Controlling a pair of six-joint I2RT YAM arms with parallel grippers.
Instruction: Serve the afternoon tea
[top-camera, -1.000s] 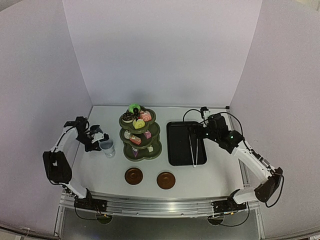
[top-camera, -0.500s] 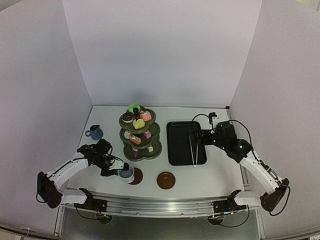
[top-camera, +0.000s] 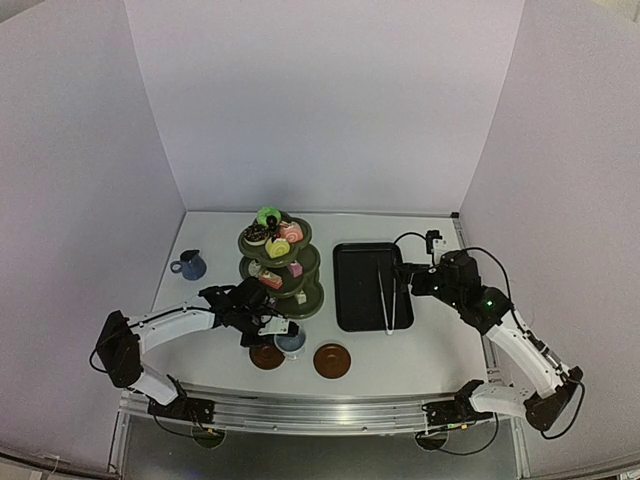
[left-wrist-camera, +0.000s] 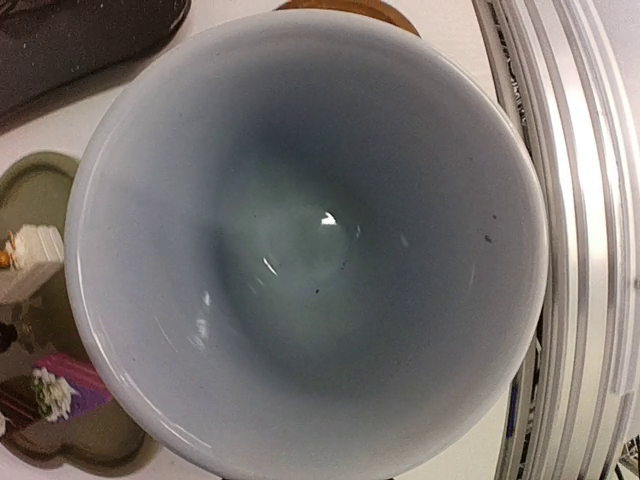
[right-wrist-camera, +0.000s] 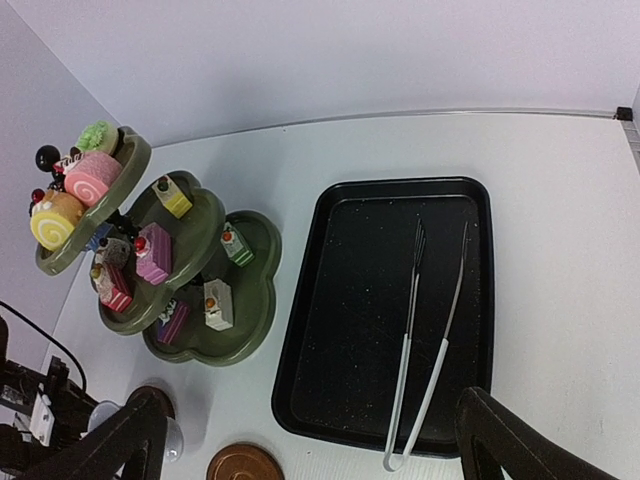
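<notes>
My left gripper (top-camera: 274, 329) is shut on the white cup (top-camera: 291, 342), which sits just right of the left brown saucer (top-camera: 266, 357) and left of the other saucer (top-camera: 332, 360). In the left wrist view the cup's (left-wrist-camera: 300, 240) pale inside fills the frame and hides the fingers. The olive three-tier stand (top-camera: 281, 272) with small cakes (right-wrist-camera: 154, 254) is behind it. A dark-blue jug (top-camera: 188, 265) rests at far left. My right gripper (top-camera: 405, 278) hangs open by the tray's right edge, holding nothing.
A black rectangular tray (top-camera: 360, 290) right of the stand holds metal tongs (right-wrist-camera: 430, 360). The table's metal front rail (left-wrist-camera: 590, 250) runs close beside the held cup. Walls enclose the table on three sides.
My left arm has carried the white cup from the table's left side rightwards to the saucers near the front edge. My right arm has drawn back slightly to the right.
</notes>
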